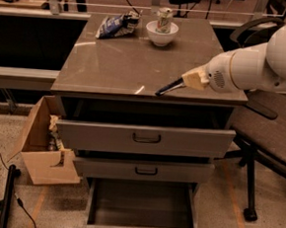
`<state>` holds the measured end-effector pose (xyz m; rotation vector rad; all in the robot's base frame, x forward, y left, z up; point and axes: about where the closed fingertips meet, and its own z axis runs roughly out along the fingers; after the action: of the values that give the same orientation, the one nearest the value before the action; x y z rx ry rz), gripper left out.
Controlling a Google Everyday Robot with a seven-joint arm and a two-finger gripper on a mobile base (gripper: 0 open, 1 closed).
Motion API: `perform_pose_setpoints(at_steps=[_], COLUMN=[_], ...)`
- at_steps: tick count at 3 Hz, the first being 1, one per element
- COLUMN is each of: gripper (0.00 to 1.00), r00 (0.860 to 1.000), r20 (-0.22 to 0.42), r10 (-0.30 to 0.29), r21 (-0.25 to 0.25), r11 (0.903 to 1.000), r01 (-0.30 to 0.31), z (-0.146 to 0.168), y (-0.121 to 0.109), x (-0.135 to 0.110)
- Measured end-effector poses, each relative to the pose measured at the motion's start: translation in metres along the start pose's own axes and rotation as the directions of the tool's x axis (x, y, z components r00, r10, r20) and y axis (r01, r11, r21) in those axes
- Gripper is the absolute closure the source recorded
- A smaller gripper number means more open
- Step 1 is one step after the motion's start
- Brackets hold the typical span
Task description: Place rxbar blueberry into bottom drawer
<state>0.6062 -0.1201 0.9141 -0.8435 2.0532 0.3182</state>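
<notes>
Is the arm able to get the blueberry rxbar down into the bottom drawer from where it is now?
Probably yes. The gripper, jaws shut on the rxbar blueberry, is at the front edge of the tabletop, and the bottom drawer stands open, pulled out past the two drawers above it.

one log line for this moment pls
gripper: shut on rxbar blueberry, over counter front edge | bottom drawer: open | status: bar not yet in drawer
</notes>
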Motion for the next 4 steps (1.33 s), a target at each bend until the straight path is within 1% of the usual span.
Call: perform_pose_setpoints(at_steps=[1,2,3,4], gripper=[1.0,1.0,1.0,1.0], r00=[0.998,0.994,0.986,0.986], r20=[-0.057,-0.097,-0.16,-0.162], r10=[0.032,0.049,0.045,0.044], r21=[-0.014,-0.035,-0.105,-0.107], r11=[0.9994,0.998,0.9925,0.9923], r01=[-0.032,-0.053,-0.062,-0.062], z=[-0.045,-0.113,-0.127,-0.126], y=[0.029,0.039,0.059,0.059], x=[0.033,0.06,0.077,0.078])
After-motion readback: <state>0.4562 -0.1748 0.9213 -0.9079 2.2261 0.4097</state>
